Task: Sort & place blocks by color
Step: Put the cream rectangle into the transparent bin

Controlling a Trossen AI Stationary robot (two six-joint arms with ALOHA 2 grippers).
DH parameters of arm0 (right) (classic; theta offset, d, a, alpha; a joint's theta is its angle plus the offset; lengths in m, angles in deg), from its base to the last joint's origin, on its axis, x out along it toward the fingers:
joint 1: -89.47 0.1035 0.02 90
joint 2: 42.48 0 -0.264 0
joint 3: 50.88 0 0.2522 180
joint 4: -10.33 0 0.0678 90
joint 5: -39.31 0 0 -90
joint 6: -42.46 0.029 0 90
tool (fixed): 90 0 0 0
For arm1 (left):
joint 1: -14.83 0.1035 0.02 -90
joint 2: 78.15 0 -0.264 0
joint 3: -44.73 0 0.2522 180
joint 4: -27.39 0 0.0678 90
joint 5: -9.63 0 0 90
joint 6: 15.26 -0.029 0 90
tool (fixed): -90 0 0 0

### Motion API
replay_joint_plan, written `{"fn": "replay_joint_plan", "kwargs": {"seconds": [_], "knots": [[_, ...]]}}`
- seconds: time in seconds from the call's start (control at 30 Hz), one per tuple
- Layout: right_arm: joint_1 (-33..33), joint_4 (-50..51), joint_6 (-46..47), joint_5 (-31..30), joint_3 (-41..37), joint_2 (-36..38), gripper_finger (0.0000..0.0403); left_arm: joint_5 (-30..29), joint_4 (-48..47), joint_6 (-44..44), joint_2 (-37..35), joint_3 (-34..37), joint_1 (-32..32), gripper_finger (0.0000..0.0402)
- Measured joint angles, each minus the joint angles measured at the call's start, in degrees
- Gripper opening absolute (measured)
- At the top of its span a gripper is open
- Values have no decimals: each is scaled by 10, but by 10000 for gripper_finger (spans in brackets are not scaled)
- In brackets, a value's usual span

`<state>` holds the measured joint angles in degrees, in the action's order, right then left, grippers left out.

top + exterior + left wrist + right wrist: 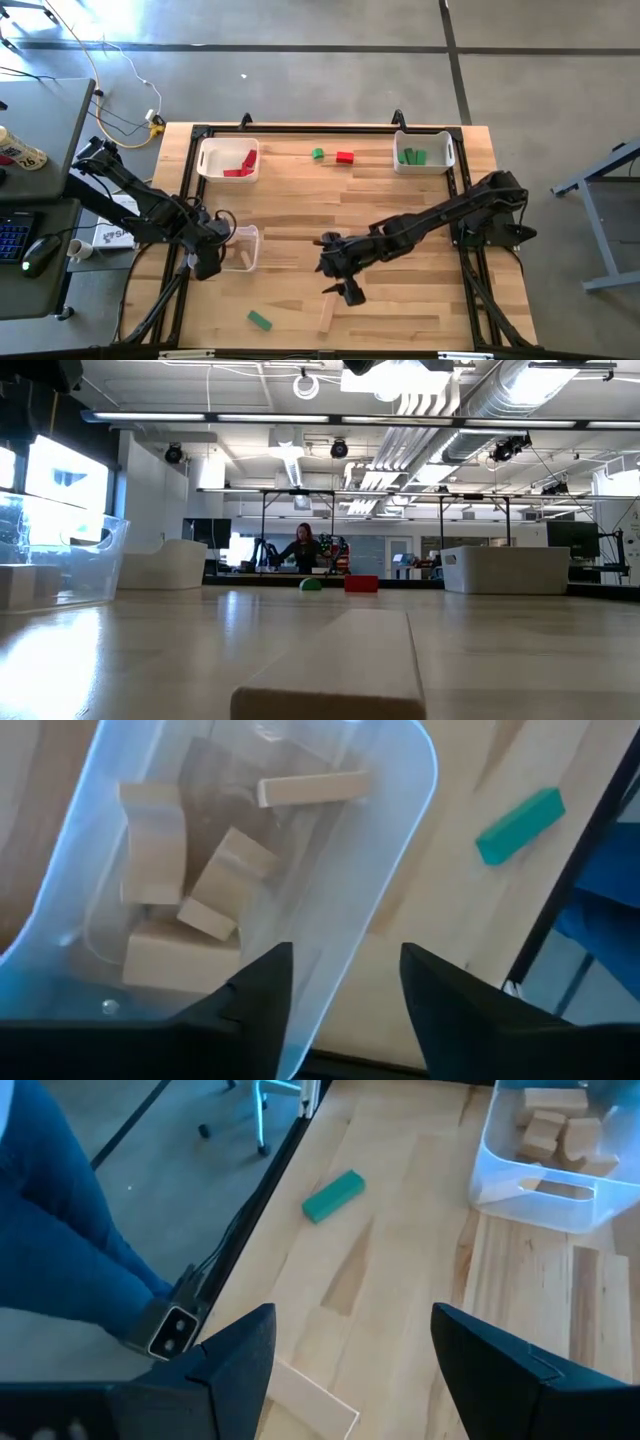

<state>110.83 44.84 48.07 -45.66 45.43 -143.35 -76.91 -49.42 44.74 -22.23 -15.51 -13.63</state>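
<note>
The left gripper (207, 262) hangs over the clear bin (400, 840) at the table's left side, its fingers (255, 1000) parted with nothing between them; below it lie plain wood blocks (155, 855), four or perhaps five, since they overlap. The right gripper (350, 291) hovers near the table's middle front, jaws spread wide and empty, well above a plain wood bar (327, 314) on the tabletop (400, 300). One green bar (260, 320) lies near the front edge, between the two grippers. At the back, the left white bin (205, 165) holds red blocks (242, 166), the right white bin (440, 160) three green blocks (411, 156). Between those bins sit one green block (317, 154) and one red block (345, 157), apart from each other.
</note>
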Motion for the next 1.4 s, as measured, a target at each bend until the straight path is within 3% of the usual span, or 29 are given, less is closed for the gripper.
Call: {"fn": "replay_joint_plan", "kwargs": {"seconds": [0.3, 0.57, 0.93, 1.4], "knots": [[17, -1, -40, 25, 0, -23, 252, 22, 43, 46, -4, -1, 0, 194], [21, -1, -98, 25, 0, -24, 252, 15, 204, 79, -15, -1, 0, 181], [24, 0, -178, 60, 0, -26, 252, -58, 403, 113, -16, -1, 0, 178], [31, -5, -277, 122, 0, -67, 252, -104, 410, 128, -16, -1, 0, 178]]}}
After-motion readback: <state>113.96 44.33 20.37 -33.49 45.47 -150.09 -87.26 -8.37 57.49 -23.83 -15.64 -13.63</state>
